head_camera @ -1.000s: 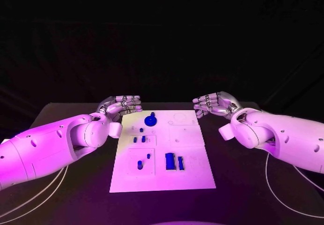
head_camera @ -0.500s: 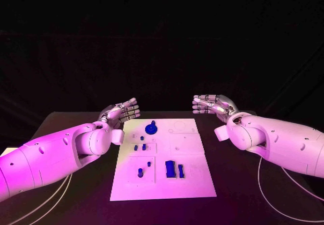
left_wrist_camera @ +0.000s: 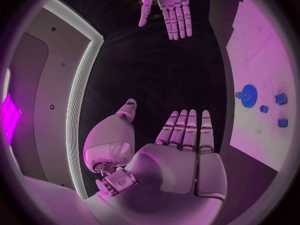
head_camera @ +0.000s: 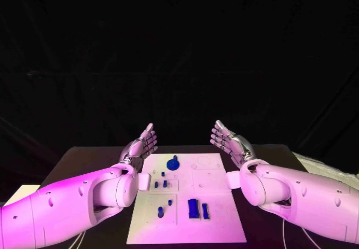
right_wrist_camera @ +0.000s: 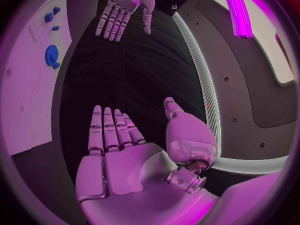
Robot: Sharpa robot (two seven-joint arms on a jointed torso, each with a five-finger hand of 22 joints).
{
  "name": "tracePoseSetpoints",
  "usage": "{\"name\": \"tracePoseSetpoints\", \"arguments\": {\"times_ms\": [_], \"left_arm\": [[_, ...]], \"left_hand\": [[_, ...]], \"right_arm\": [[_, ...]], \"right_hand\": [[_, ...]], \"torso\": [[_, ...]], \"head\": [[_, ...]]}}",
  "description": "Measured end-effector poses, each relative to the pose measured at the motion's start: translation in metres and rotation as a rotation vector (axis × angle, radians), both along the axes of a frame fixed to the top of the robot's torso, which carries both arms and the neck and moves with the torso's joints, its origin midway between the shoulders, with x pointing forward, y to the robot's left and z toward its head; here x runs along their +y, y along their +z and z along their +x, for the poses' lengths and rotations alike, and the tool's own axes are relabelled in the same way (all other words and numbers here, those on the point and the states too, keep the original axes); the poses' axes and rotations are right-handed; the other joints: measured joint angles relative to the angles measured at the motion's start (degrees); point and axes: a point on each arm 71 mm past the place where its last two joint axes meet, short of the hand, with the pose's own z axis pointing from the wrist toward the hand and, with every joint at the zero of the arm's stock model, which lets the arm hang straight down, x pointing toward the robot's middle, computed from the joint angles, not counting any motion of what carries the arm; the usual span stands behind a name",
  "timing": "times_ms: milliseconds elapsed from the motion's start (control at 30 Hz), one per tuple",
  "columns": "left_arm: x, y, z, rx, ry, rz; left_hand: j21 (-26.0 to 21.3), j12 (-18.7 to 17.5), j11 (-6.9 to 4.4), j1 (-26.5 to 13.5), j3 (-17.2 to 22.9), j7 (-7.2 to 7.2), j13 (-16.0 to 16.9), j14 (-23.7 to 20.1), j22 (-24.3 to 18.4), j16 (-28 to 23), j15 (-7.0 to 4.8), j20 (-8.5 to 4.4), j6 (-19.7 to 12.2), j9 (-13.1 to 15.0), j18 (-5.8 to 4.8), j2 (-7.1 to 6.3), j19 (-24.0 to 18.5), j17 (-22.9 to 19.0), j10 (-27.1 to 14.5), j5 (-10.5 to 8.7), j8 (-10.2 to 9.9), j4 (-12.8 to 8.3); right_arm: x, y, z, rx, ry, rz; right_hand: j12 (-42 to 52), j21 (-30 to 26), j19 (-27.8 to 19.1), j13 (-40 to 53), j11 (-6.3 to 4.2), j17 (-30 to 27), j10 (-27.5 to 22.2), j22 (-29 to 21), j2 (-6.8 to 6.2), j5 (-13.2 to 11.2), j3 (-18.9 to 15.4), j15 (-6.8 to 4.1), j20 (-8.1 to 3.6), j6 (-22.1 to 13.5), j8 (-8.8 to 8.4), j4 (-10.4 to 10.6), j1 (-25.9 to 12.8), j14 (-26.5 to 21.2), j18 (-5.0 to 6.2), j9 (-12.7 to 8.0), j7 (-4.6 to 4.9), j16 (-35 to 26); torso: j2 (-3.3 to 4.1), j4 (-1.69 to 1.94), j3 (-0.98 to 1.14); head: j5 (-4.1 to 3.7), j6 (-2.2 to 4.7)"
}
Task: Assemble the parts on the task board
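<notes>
The black table (head_camera: 90, 155) carried the white board (head_camera: 213, 207) at its middle, between the two arms. The left hand (head_camera: 143, 141) and right hand (head_camera: 226, 142) were raised above the board's far end, flat, fingers straight, holding nothing. Small blue parts lay on the board: a round disc (head_camera: 173, 164), a block (head_camera: 193, 208), several pegs (head_camera: 160, 210). Reaching down from that height risked knocking loose pegs off.
</notes>
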Motion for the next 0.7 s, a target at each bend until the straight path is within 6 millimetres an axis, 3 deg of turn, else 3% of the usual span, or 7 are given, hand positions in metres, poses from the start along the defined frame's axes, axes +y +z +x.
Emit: {"name": "tracePoseSetpoints", "arguments": {"times_ms": [67, 167, 200, 267, 400, 467, 700], "left_arm": [[-0.0008, 0.0004, -0.0039, -0.015, 0.024, 0.019], [-0.0012, 0.0013, -0.0069, -0.031, 0.047, 0.038], [-0.0011, 0.0016, -0.0075, -0.037, 0.054, 0.044], [-0.0004, 0.0025, -0.0081, -0.049, 0.07, 0.057], [0.001, 0.0038, -0.008, -0.066, 0.089, 0.073], [0.0014, 0.0042, -0.008, -0.071, 0.094, 0.078], [0.0023, 0.0049, -0.0079, -0.082, 0.106, 0.088]], "left_hand": [[0.0, 0.0, -0.31, -2.6, -0.9, -0.63, 0.0, -1.9, -0.8, -0.9, -0.16, -1.41, -1.9, 0.0, -1.76, 0.09, -1.5, -0.3, -2.1, 0.0, 0.0, 0.0], [0.0, 0.0, -0.56, -5.2, -1.7, -1.08, -0.1, -3.7, -1.7, -1.5, -0.3, -2.77, -3.8, -0.1, -2.16, 0.15, -3.1, -0.5, -4.0, 0.01, 0.0, 0.0], [0.0, 0.0, -0.61, -6.2, -2.0, -1.22, -0.1, -4.5, -2.0, -1.7, -0.32, -3.12, -4.5, -0.1, -3.02, 0.16, -3.7, -0.6, -4.8, 0.01, 0.0, 0.0], [0.0, 0.0, -0.75, -8.0, -2.6, -1.45, -0.1, -5.9, -2.6, -1.8, -0.4, -3.8, -5.9, -0.1, -3.47, 0.2, -4.9, -0.7, -6.3, 0.01, 0.0, 0.0], [0.0, 0.0, -0.84, -11.4, -3.6, -1.72, -0.1, -8.3, -3.7, -2.2, -0.46, -4.64, -8.3, -0.1, -3.49, 0.23, -7.0, -0.8, -8.9, 0.01, 0.0, -0.1], [0.0, 0.0, -0.9, -13.0, -4.0, -1.82, -0.1, -9.4, -4.2, -2.2, -0.47, -4.85, -9.4, -0.1, -4.38, 0.24, -8.1, -0.8, -10.1, 0.01, 0.0, 0.0], [0.0, 0.0, -0.94, -17.3, -7.5, -1.98, -0.1, -12.5, -7.8, -2.4, -0.51, -5.37, -12.6, -0.1, -4.4, 0.27, -10.8, -0.9, -13.5, -0.2, 0.0, -0.1]], "right_arm": [[0.0017, -0.0007, -0.0037, 0.004, -0.031, 0.009], [0.0022, -0.0015, -0.0063, 0.008, -0.06, 0.013], [0.002, -0.0016, -0.0068, 0.009, -0.07, 0.014], [0.0009, -0.0014, -0.0068, 0.008, -0.09, 0.014], [-0.0009, -0.0012, -0.0067, 0.007, -0.114, 0.014], [-0.0014, -0.0012, -0.0067, 0.007, -0.121, 0.014], [-0.0024, -0.0012, -0.0067, 0.006, -0.137, 0.014]], "right_hand": [[0.0, -0.7, -2.0, -0.1, -0.11, -0.7, -2.2, -0.1, 0.02, 0.0, -0.8, -0.04, -0.59, -2.0, 0.0, 0.0, -2.7, -2.3, -1.59, -0.2, -0.59, -0.1], [0.0, -1.5, -4.4, -0.2, -0.24, -1.3, -4.8, -0.2, 0.04, -0.3, -1.7, -0.04, -1.02, -4.2, 0.0, 0.0, -5.9, -4.9, -2.68, -0.4, -1.05, -0.1], [0.0, -1.6, -4.7, -0.2, -0.27, -1.3, -5.1, -0.2, 0.04, -0.3, -1.7, -0.06, -1.05, -4.4, 0.0, 0.0, -6.3, -5.3, -2.83, -0.4, -1.07, -0.1], [0.0, -2.1, -6.1, -0.2, -0.32, -1.6, -6.6, -0.2, 0.04, -0.3, -2.3, -0.06, -1.21, -5.7, 0.0, 0.0, -8.1, -6.8, -3.02, -0.5, -1.28, -0.1], [0.0, -4.4, -8.7, -0.3, -0.39, -1.9, -9.4, -0.3, 0.08, -0.3, -3.4, -0.11, -1.49, -8.1, -0.21, 0.0, -11.5, -9.7, -3.91, -0.6, -1.55, -0.1], [0.0, -5.3, -9.8, -0.3, -0.42, -2.0, -10.6, -0.3, 0.07, -0.3, -4.7, -0.11, -1.57, -9.2, -0.21, 0.0, -13.0, -10.9, -3.91, -0.6, -1.59, -0.1], [0.0, -6.9, -13.1, -0.4, -0.42, -2.1, -14.3, -0.3, 0.05, -0.6, -7.1, -0.11, -1.71, -12.3, -0.21, 0.0, -17.4, -14.7, -3.9, -0.7, -1.74, -0.1]], "torso": [[-0.1, 0.01, 0.08], [-0.18, 0.02, 0.11], [-0.18, 0.02, 0.11], [-0.21, 0.02, 0.15], [-0.25, 0.03, 0.15], [-0.25, 0.03, 0.15], [-0.26, 0.03, 0.16]], "head": [[0.01, 0.07], [0.01, 0.1], [0.01, 0.1], [0.01, 0.11], [0.01, 0.12], [0.02, 0.12], [0.02, 0.12]]}}
